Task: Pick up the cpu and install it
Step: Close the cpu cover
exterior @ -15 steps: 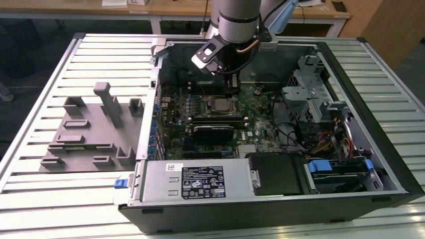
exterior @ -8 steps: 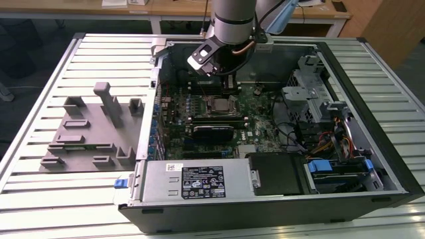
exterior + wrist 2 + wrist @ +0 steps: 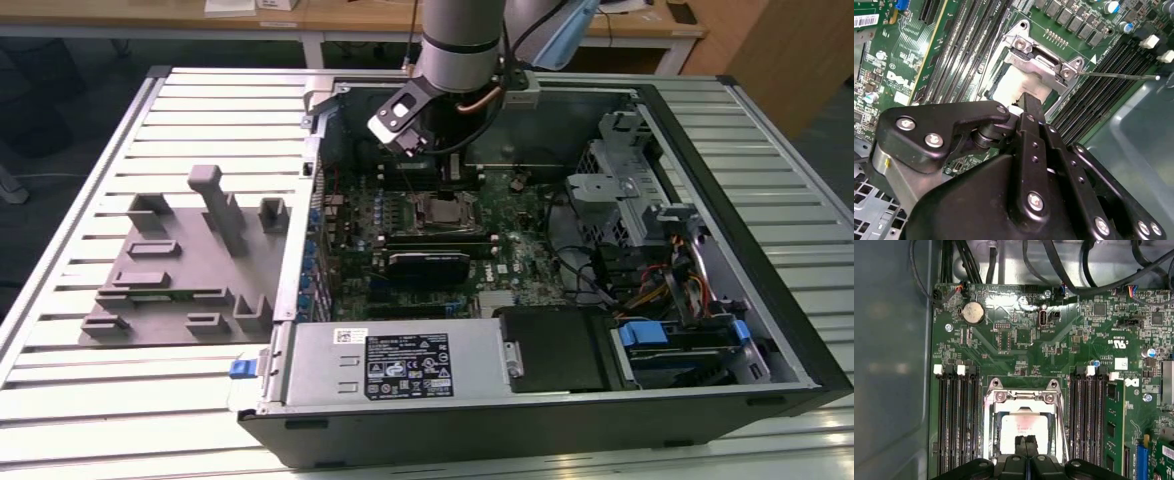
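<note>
**First wrist view: clenched tool tip over the chip in its socket**

In both wrist views the cpu, a small flat square chip with a pale silver-grey metal top, lies level inside the bright silver metal socket frame on the green printed motherboard. So it looks already set in its place rather than carried. The black, bolted tool stands directly over the chip's middle with its two fingers pressed together and nothing between them. Clenched like this they make one narrow tip that fits within the frame's opening. Whether the tip rests on the metal lid or hangs just above it I cannot tell.

Long black ribbed memory slots flank the socket on both sides, leaving a tight lane that suits a straight-down approach.

In the exterior view the open black-and-grey metal computer case lies on its side on the pale slatted tabletop, which turns the board upward toward the arm. A grey moulded plastic fixture tray sits just beside the case, toward the exterior view's left.
</note>
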Robot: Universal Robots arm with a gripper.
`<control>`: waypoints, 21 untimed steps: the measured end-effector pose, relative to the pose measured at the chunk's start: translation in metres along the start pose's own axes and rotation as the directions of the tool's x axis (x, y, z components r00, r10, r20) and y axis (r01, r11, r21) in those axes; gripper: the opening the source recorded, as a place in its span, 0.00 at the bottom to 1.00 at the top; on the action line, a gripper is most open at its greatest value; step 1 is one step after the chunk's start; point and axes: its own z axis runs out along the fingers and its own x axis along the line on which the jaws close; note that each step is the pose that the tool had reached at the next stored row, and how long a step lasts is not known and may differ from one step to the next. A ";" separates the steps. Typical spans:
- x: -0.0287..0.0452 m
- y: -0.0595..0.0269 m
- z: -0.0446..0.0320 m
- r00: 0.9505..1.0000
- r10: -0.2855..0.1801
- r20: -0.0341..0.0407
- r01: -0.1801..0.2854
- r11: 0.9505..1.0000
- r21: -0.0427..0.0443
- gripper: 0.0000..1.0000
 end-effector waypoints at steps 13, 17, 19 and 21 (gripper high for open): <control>0.0000 -0.0001 0.0007 0.989 -0.146 -0.002 0.146 0.989 -0.002 0.11; 0.0000 -0.0001 0.0008 0.976 -0.218 -0.002 0.218 0.976 -0.003 0.11; 0.0000 -0.0001 0.0009 0.967 -0.254 -0.003 0.254 0.967 -0.003 0.11; 0.0000 -0.0001 0.0010 0.957 -0.289 -0.003 0.289 0.957 -0.004 0.11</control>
